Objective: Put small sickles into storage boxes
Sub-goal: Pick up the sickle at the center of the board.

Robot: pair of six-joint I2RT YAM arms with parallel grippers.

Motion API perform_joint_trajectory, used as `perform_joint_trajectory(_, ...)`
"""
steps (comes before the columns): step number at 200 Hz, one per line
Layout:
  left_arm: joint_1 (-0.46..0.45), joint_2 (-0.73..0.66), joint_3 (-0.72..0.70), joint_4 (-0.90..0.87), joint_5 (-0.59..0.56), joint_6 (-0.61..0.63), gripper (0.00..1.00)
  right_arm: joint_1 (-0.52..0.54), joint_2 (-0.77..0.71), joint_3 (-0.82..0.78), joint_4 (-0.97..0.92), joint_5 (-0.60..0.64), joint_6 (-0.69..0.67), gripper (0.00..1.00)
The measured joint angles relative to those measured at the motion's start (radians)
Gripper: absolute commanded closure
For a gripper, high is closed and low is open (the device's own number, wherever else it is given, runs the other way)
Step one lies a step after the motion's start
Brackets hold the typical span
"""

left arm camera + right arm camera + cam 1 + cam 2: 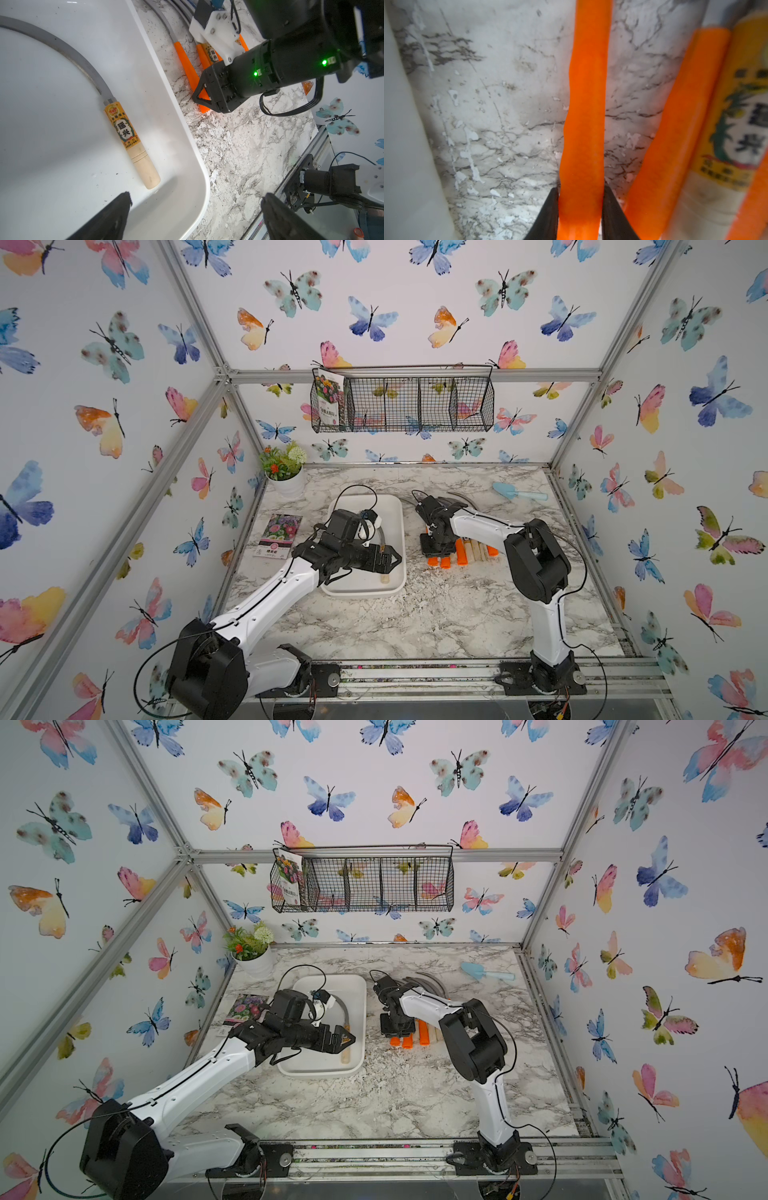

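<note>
1 marble table (436, 614). 1 wire basket (436, 406) on the back wall, far beyond both grippers, with 1 seed packet (330, 400) upright in its end compartment on the left-arm side.

1 white tray (390, 514) sits under the left gripper (197, 195). Inside it is 1 wood-handled sickle (128, 135), handle end just ahead of the finger (116, 214) over the tray. Left gripper is spread wide, holding nothing, straddling the tray's corner rim.

Right gripper (580, 207) is pinching 1 orange-handled sickle (587, 104) on the marble. The row of sickles (465, 551) has roughly 6 handle ends, 4 orange and 2 wood; the right arm (482, 526) hides part.

A strip of bare marble separates the tray wall from the pinched handle. The next orange handle is just beside the outer jaw.

1 potted plant (284, 472), 1 loose seed packet (278, 535) and 1 light blue trowel (519, 492) are all apart from the grippers. Broad bare marble lies on the near side of both grippers.
</note>
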Motion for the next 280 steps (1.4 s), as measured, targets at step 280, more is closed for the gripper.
perform_joint_trajectory(280, 0.0, -0.024, 0.055, -0.039, -0.008, -0.012, 0.02, -0.033, -0.082, 0.116, -0.217, 0.04, -0.006, 0.99)
